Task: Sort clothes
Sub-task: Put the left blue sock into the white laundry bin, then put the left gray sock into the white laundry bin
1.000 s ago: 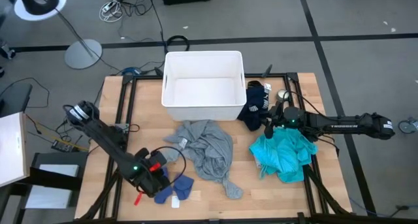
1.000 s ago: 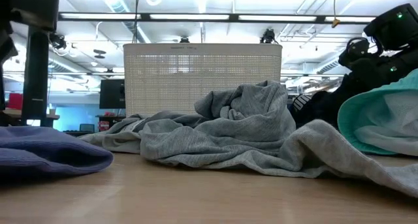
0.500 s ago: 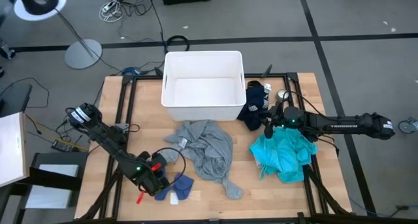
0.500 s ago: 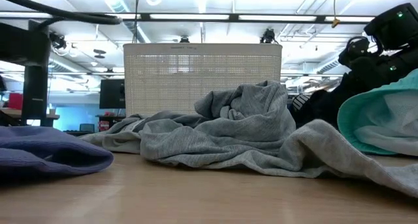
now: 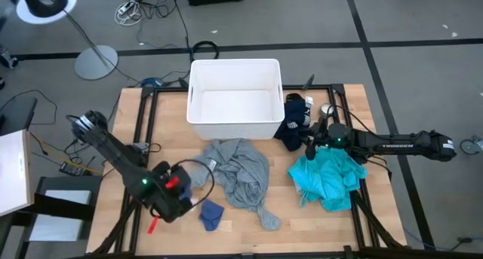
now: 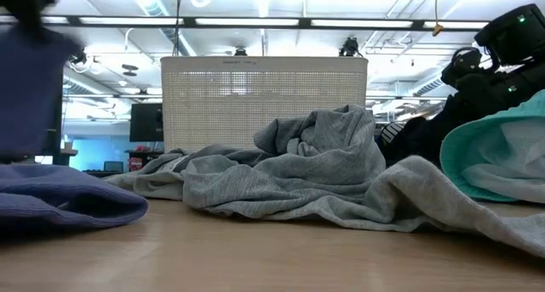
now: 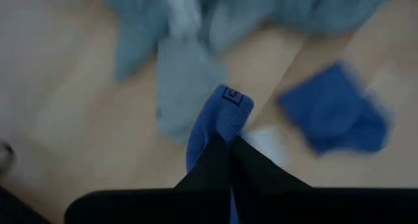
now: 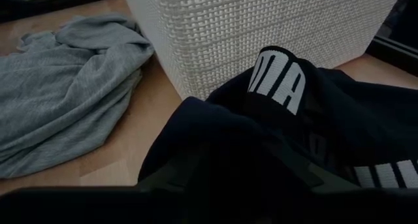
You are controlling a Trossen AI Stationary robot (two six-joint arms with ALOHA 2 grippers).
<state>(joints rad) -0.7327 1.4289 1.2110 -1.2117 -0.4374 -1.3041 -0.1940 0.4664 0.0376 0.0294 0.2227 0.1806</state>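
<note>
Grey floor point(image 5: 423, 17) with dark seams, loose cables point(image 5: 151, 6); white lamp base point(image 5: 96, 61); ceiling strip lights point(image 6: 255, 22).

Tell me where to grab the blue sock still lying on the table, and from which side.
Grip the blue sock across its middle, coming straight down from above. It lies flat and alone on bare wood, apart from the grey shirt, so a top pinch should lift it cleanly. The left gripper already holds another sock.

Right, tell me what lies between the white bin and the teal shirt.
In the high view, the dark navy garment lies between the white bin and the teal shirt, with the right gripper over its edge.
</note>
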